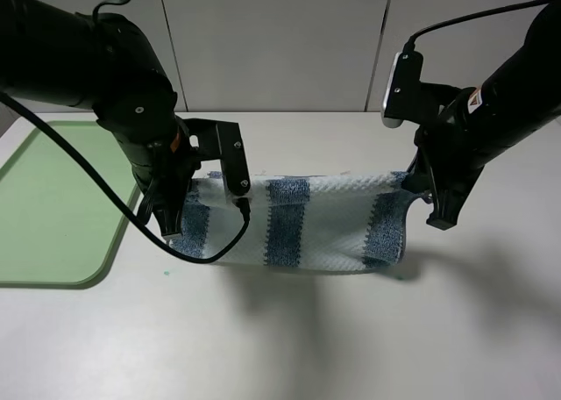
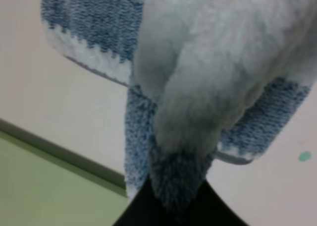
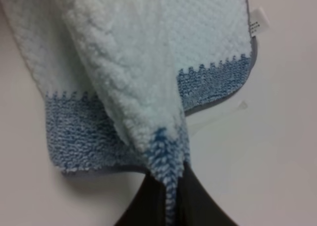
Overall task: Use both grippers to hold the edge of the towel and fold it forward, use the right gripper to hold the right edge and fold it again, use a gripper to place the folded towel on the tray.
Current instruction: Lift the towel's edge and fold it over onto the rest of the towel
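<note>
— That towel [image 1: 326, 229] looks like thick terry cloth, fuzzy and looped, with a smoother grey hem [image 3: 218, 106].
— Yes, and the tray [image 1: 53, 207] is smooth light-green plastic with a faint sheen. The table [image 1: 351, 347] is matt and plain; the arm casings [image 1: 79, 49] are matt black, that plate [image 1: 399, 89] pale and satiny

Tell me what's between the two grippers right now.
Only the striped towel, hanging stretched from the left gripper to the right gripper in the high view. Both wrist views show jaws shut on its edge.
</note>
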